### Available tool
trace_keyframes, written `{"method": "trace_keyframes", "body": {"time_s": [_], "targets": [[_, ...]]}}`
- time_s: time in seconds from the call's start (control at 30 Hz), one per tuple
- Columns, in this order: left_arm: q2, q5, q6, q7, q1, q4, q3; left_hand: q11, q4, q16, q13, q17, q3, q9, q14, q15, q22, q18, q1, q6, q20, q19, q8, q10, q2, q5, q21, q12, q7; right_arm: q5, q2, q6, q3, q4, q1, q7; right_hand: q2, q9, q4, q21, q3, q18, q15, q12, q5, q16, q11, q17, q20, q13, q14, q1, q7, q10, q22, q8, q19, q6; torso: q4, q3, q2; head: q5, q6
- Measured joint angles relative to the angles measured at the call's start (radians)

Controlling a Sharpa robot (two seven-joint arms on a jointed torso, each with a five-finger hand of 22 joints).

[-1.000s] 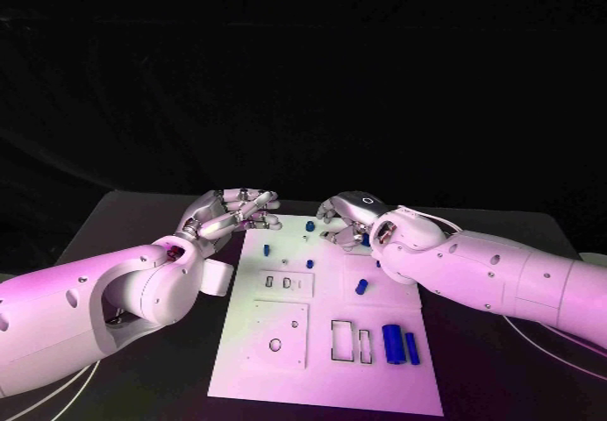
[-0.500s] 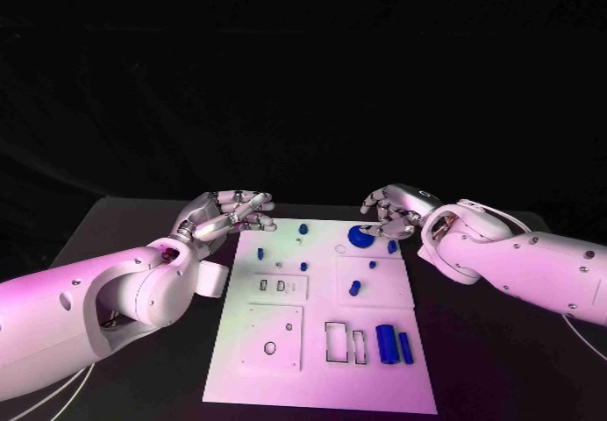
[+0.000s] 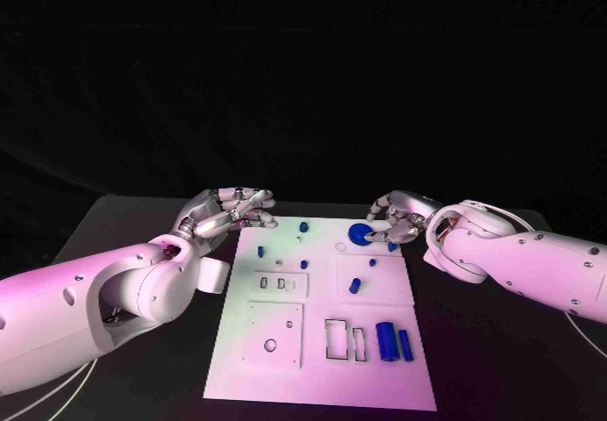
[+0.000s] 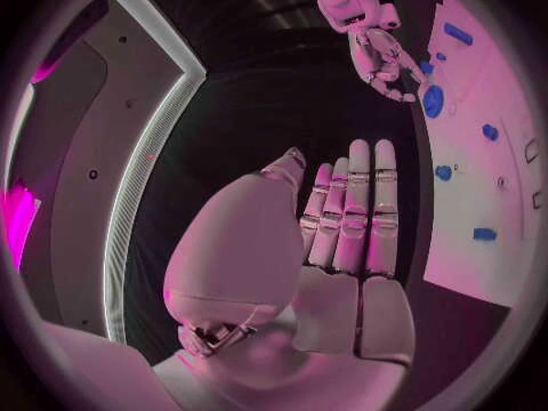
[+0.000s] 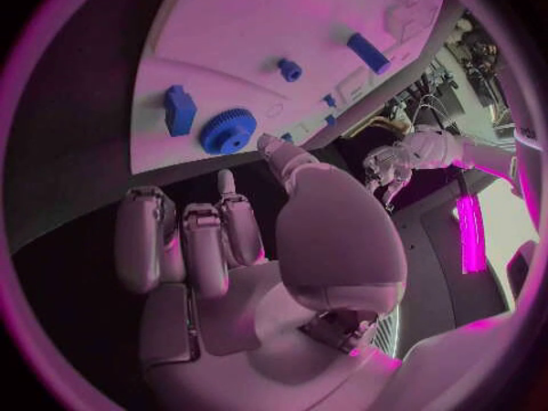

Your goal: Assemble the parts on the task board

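Right hand [image 3: 397, 218] moved right to beside blue gear [image 3: 362, 233] on task board [image 3: 380, 386], fingers curled, empty. Left hand [image 3: 232, 210] unmoved, fingers curled, empty.

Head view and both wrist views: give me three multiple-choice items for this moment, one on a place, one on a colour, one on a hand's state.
1. Where does the round gear lie?
A. at the board's far edge by the right hand
B. at the board's near edge
C. off the board on the table

2. What colour are the two cylinders at the board's near right?
A. white
B. blue
C. black

3. What does the left hand hold?
A. the gear
B. a cylinder
C. nothing

Answers: 1 A, the gear sits on the white board just before the right hand. 2 B, both show blue. 3 C, its palm in the left wrist view is bare.
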Motion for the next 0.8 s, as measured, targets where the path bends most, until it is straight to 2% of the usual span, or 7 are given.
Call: {"method": "trace_keyframes", "body": {"time_s": [0.17,0.4,0.6,0.8], "targets": [[0.000,0.000,0.001,0.000,0.000,-0.001,0.000,0.000,0.000,0.000,0.000,0.000,0.000,0.000,0.000,0.000,0.000,0.000,0.000,0.000,0.000,0.000,0.000,0.000,0.000,0.000,0.000,0.000,0.000,-0.014,0.023,0.001,0.000,-0.016,-0.006,-0.009,0.000,0.000,0.000,0.005,0.000,0.000,0.000,0.001,-0.004,0.000,0.000,0.000,-0.001,0.000,0.000,0.000,0.000,0.000,0.000,0.000,0.001,0.000,0.0008,-0.0006,0.000,0.002,-0.001],[0.001,0.001,0.001,-0.001,0.000,-0.002,0.000,0.000,0.000,0.000,0.000,0.000,0.000,0.000,0.000,0.000,0.000,0.000,0.000,0.000,0.000,0.000,0.000,0.000,0.000,0.000,0.000,0.000,0.000,-0.030,0.046,0.001,0.000,-0.049,-0.009,-0.019,0.000,0.000,0.000,0.005,0.000,0.000,0.000,0.001,-0.004,0.000,0.000,0.000,-0.001,0.000,0.000,0.000,0.003,0.000,0.000,0.000,0.001,-0.003,0.0002,-0.0017,0.000,0.007,-0.009],[0.003,0.001,0.002,-0.001,0.000,-0.004,0.000,0.000,0.000,0.000,0.001,0.003,0.000,0.002,0.000,0.000,0.001,0.000,0.000,0.000,0.000,0.000,0.000,0.000,0.000,0.000,0.000,0.000,0.000,-0.039,0.060,0.001,-0.001,-0.069,-0.013,-0.024,0.005,0.000,0.000,0.005,0.000,0.000,0.000,0.001,-0.008,0.000,0.000,0.000,-0.001,0.000,0.000,0.005,-0.001,0.000,0.000,0.000,0.001,-0.006,-0.0011,-0.0012,0.001,0.010,-0.011],[0.004,0.001,0.003,-0.002,0.000,-0.005,0.000,0.000,0.000,0.000,0.001,0.003,0.000,0.002,0.000,0.000,0.001,0.000,0.000,0.000,0.000,0.000,0.000,0.000,0.000,0.000,0.000,0.000,0.000,-0.045,0.071,0.001,-0.001,-0.080,-0.013,-0.026,0.005,0.000,0.000,0.005,0.000,0.000,0.000,0.001,-0.008,0.000,0.000,0.000,-0.001,0.000,0.000,0.005,0.002,0.000,0.000,0.000,0.001,-0.010,-0.0011,-0.0006,0.001,0.011,-0.012]]}}
